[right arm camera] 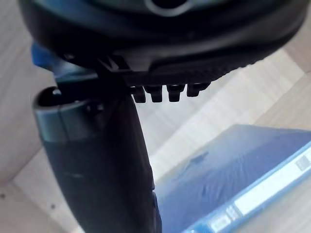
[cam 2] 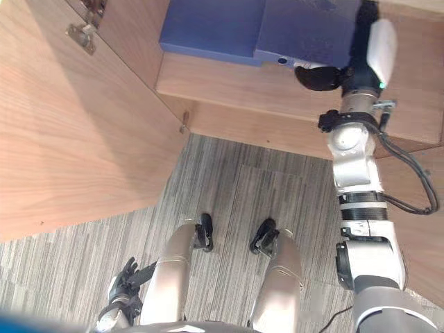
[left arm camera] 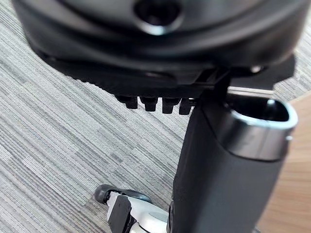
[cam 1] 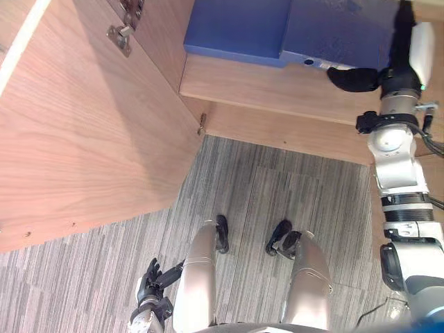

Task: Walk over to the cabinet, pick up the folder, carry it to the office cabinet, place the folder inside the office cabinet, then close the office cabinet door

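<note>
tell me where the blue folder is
At the eye views' top, the blue folder lies on the cabinet shelf, the right hand beside its front edge.

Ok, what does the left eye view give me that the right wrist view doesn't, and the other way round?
The left eye view adds the open cabinet door with its hinge, the grey carpet, and the left robot hand hanging low with relaxed fingers. The right wrist view adds a close look at the white label on the spine of the blue folder. Both share the blue folder lying flat on the wooden shelf and the right robot hand at its near edge.
</note>
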{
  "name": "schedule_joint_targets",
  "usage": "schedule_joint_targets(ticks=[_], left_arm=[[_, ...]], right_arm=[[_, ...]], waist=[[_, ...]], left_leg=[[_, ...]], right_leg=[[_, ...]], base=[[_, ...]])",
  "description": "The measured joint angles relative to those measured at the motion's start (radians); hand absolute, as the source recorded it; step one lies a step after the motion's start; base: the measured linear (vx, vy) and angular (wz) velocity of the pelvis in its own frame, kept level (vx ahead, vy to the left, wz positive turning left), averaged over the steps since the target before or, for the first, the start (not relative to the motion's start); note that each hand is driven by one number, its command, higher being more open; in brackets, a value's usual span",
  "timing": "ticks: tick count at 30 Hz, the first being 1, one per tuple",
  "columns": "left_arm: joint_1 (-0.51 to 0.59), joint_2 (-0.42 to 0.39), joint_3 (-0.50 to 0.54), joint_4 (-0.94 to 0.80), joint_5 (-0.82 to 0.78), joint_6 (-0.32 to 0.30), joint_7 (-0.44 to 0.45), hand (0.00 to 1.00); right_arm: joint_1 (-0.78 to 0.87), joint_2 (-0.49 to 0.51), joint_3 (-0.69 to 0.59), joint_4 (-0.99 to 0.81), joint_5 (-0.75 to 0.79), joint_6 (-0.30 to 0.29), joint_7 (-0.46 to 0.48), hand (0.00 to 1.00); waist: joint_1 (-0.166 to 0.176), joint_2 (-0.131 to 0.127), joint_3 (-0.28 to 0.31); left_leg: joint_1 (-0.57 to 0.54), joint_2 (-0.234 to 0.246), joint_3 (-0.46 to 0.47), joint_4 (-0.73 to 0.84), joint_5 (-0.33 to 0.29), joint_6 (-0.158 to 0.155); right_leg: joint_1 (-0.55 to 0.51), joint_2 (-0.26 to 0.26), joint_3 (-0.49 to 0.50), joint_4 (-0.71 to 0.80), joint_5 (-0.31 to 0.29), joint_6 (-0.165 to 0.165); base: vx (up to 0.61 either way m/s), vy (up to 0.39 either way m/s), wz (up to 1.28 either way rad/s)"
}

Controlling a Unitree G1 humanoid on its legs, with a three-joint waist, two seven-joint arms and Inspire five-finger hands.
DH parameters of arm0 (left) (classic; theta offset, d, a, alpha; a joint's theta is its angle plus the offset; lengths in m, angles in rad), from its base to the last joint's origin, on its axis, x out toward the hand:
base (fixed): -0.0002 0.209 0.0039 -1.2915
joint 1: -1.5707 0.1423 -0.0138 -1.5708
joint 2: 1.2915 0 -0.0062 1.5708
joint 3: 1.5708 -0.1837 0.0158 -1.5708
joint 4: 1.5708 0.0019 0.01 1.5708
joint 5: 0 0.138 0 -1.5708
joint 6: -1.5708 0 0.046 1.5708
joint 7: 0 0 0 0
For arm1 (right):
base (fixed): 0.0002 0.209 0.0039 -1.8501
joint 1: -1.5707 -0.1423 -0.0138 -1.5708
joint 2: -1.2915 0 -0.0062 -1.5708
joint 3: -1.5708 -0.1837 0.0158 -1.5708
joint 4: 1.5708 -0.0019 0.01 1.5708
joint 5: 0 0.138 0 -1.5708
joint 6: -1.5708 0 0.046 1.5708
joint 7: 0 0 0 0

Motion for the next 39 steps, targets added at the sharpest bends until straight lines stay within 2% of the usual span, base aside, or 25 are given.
schedule_joint_targets(ticks=[4, 6, 9, 13, 21, 23, 25, 27, 34, 39], left_arm=[[-0.01, 0.0, -0.003, -0.012, -0.002, -0.009, 0.0, 1.0], [-0.036, 0.001, -0.007, -0.01, -0.006, -0.01, 0.001, 1.0], [-0.06, 0.001, -0.021, -0.012, -0.025, -0.015, 0.001, 1.0], [-0.073, 0.002, -0.021, -0.018, -0.057, -0.017, 0.003, 1.0], [-0.073, 0.009, -0.021, -0.049, -0.067, -0.018, 0.011, 1.0], [-0.073, 0.009, -0.021, -0.049, -0.067, -0.018, 0.005, 1.0], [-0.073, 0.01, -0.021, -0.049, -0.067, -0.017, -0.005, 1.0], [-0.073, 0.01, -0.021, -0.048, -0.066, -0.016, -0.013, 1.0], [-0.073, 0.01, -0.021, -0.048, -0.067, -0.013, -0.032, 1.0], [-0.073, 0.01, -0.021, -0.047, -0.067, -0.003, -0.035, 1.0]], right_arm=[[-0.198, -0.02, 0.116, 0.15, -0.005, -0.025, 0.042, 1.0], [-0.285, -0.028, 0.127, 0.232, 0.032, -0.037, 0.081, 1.0], [-0.324, -0.028, 0.128, 0.297, 0.108, -0.038, 0.103, 1.0], [-0.326, -0.029, 0.131, 0.388, 0.177, -0.045, 0.11, 1.0], [-0.33, -0.142, 0.122, 0.45, 0.182, -0.126, 0.152, 1.0], [-0.329, -0.157, 0.114, 0.486, 0.179, -0.115, 0.187, 1.0], [-0.294, -0.182, 0.11, 0.484, 0.139, -0.145, 0.182, 1.0], [-0.277, -0.204, 0.109, 0.486, 0.115, -0.147, 0.192, 1.0], [-0.208, -0.232, -0.018, 0.5, 0.105, -0.146, 0.201, 1.0], [-0.195, -0.216, -0.034, 0.49, 0.143, -0.126, 0.196, 1.0]], waist=[[0.002, 0.014, 0.015], [0.018, 0.025, 0.024], [0.028, 0.028, 0.036], [0.031, 0.032, 0.045], [0.03, 0.034, 0.046], [0.03, 0.034, 0.046], [0.027, 0.034, 0.046], [0.023, 0.034, 0.046], [0.022, 0.034, 0.046], [0.011, 0.033, 0.046]], left_leg=[[-0.066, 0.005, -0.003, 0.062, -0.006, 0.01], [-0.121, 0.009, -0.012, 0.113, -0.018, 0.014], [-0.175, 0.004, -0.02, 0.16, -0.025, 0.019], [-0.224, -0.003, -0.026, 0.197, -0.024, 0.024], [-0.253, -0.022, -0.009, 0.182, -0.006, 0.034], [-0.258, -0.021, -0.003, 0.182, -0.006, 0.034], [-0.27, -0.02, 0.001, 0.184, -0.006, 0.035], [-0.271, -0.02, 0.001, 0.184, -0.006, 0.035], [-0.27, -0.009, 0.01, 0.178, -0.001, 0.044], [-0.247, 0.001, 0.028, 0.164, 0.003, 0.051]], right_leg=[[-0.059, -0.015, 0.0, 0.056, -0.006, -0.013], [-0.107, -0.024, 0.004, 0.105, -0.014, -0.021], [-0.152, -0.041, 0.006, 0.149, -0.026, -0.024], [-0.193, -0.06, 0.008, 0.183, -0.027, -0.024], [-0.24, -0.081, 0.024, 0.188, -0.017, -0.027], [-0.252, -0.08, 0.032, 0.188, -0.013, -0.024], [-0.266, -0.078, 0.038, 0.187, -0.008, -0.023], [-0.267, -0.076, 0.039, 0.183, -0.005, -0.021], [-0.265, -0.059, 0.042, 0.156, 0.021, -0.017], [-0.253, -0.045, 0.055, 0.13, 0.044, -0.017]], base=[[-0.07, 0.01, 0.01], [-0.11, 0.011, 0.06], [-0.14, 0.02, 0.12], [-0.11, 0.037, 0.07], [-0.04, 0.015, 0.04], [0.01, 0.017, -0.05], [0.01, 0.023, -0.06], [-0.01, 0.025, -0.04], [-0.01, 0.019, -0.07], [0.0, 0.021, -0.14]])
